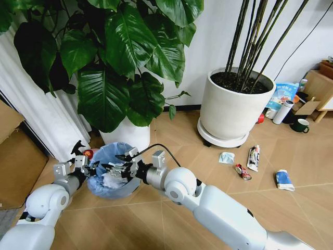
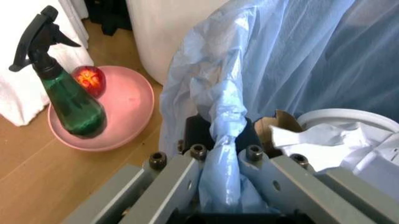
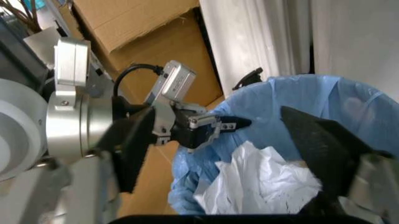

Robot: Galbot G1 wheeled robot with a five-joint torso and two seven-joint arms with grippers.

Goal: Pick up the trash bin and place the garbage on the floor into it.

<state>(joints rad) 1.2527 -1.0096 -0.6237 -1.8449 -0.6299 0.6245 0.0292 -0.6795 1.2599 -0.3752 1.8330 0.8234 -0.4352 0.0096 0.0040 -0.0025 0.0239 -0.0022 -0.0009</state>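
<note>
Trash bin is sitting on the floor before the big plant pot, with crumpled paper inside. Left gripper is pinching the blue liner at the bin's left rim, probably to steady it. Right gripper is hovering spread open above the bin, holding nothing. More garbage is lying far right.

Head view: high, looks forward and down over floor, both arms, plant pots. Left wrist view: very close along its fingers onto trash bin rim. Right wrist view: close above same bin, facing left gripper. All three share bin.
</note>
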